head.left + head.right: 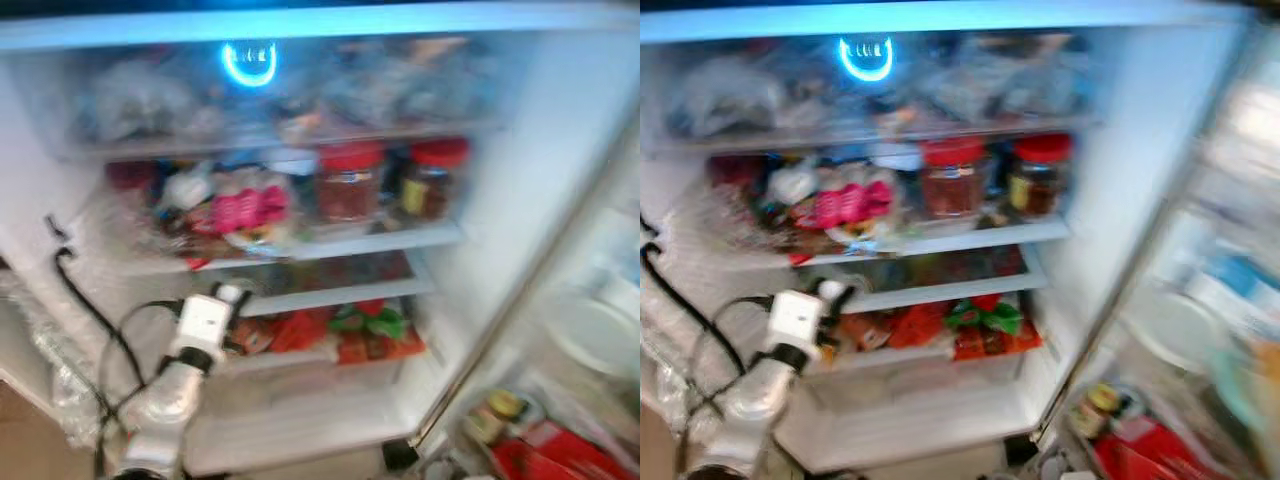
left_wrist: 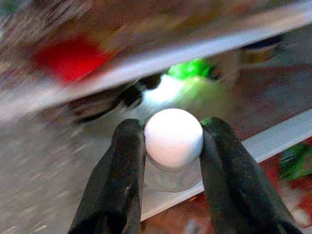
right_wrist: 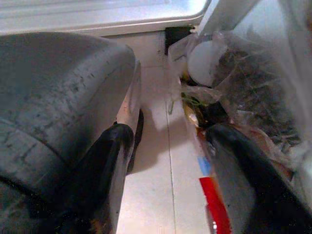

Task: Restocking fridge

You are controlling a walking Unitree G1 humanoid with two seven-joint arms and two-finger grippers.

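Left wrist view shows the left gripper (image 2: 173, 146) pinching a white-capped bottle (image 2: 174, 139) in front of the fridge's (image 1: 520, 170) third shelf (image 1: 330, 296) (blurry), so next it must slide inside and let go, while the right gripper (image 3: 168, 146) hangs spread and empty.

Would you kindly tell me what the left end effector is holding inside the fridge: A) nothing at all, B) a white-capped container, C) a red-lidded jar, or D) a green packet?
B: in the left wrist view the two black fingers of the left end effector are closed on either side of a round white-capped container.
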